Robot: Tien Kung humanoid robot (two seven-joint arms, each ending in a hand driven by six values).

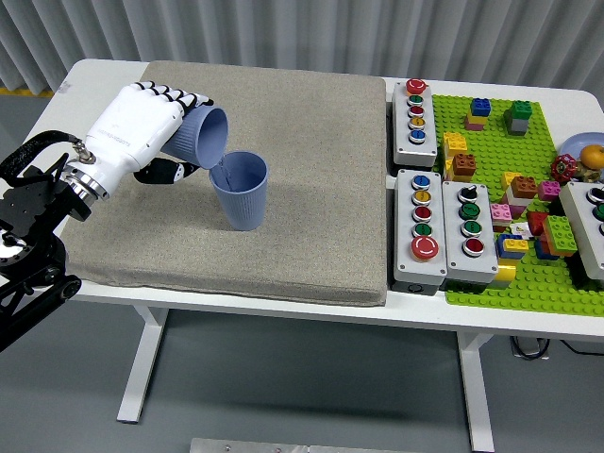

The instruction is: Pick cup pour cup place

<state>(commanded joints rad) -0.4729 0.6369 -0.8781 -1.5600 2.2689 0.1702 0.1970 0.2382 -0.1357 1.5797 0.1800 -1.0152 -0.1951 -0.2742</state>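
The left hand (142, 127) is gripping a tilted blue cup (201, 138) in its fingers (175, 96), its mouth tipping toward five o'clock over the upright blue cup (241, 192) standing on the grey mat (311, 189).

The left hand (142, 127) has a smooth white shell over its back with small grey lettering, too small to read, and black fingers (175, 96) banded with white segments. A silver ring with screws joins it at the wrist (83, 177) to a black arm (28, 236) of angular metal links. A black cable (33, 148) loops above the wrist.
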